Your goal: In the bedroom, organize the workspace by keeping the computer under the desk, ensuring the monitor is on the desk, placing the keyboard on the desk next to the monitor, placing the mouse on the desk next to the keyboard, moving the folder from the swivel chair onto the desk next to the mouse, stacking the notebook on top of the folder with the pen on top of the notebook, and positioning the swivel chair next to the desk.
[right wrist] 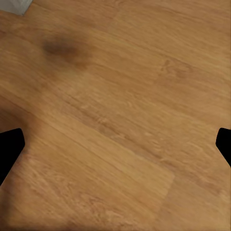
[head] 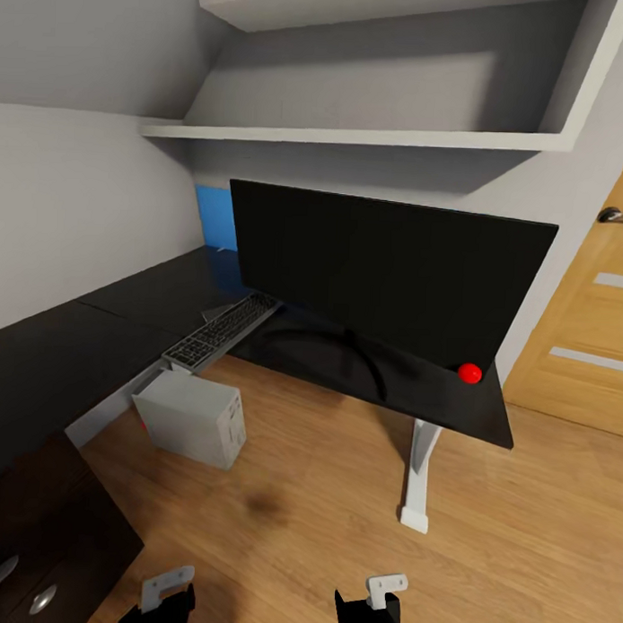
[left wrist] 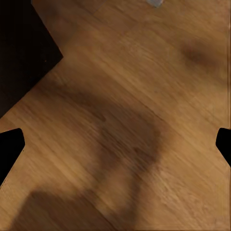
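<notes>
The left gripper (left wrist: 115,144) hangs over the wooden floor (head: 322,527) with its two black fingertips (left wrist: 9,147) far apart, so it is wide open and holds nothing. The right gripper (right wrist: 115,144) is the same: tips far apart, empty, above bare brown planks. In the head view both arms sit low at the near edge, the left gripper (head: 167,598) beside the right gripper (head: 373,601). The left wrist view also catches a dark corner of a black cabinet (left wrist: 21,53), and the head view shows that cabinet has round silver knobs (head: 41,598). Farther out stands the desk (head: 123,314), long, black and bent like an L, with a blue panel (head: 216,217) at the back. The monitor (head: 385,274) stands on it, wide, flat and black, its long side running along the desk. The keyboard (head: 223,331) lies just beside it, slim and dark, slanting with one end sticking out over the desk edge. The computer (head: 193,417), a pale grey box, sits on the floor under that edge. A small red ball (head: 470,373) rests near the monitor's far corner. Grey shelves (head: 354,133) hang above, and a wooden door (head: 589,330) is at the side.
</notes>
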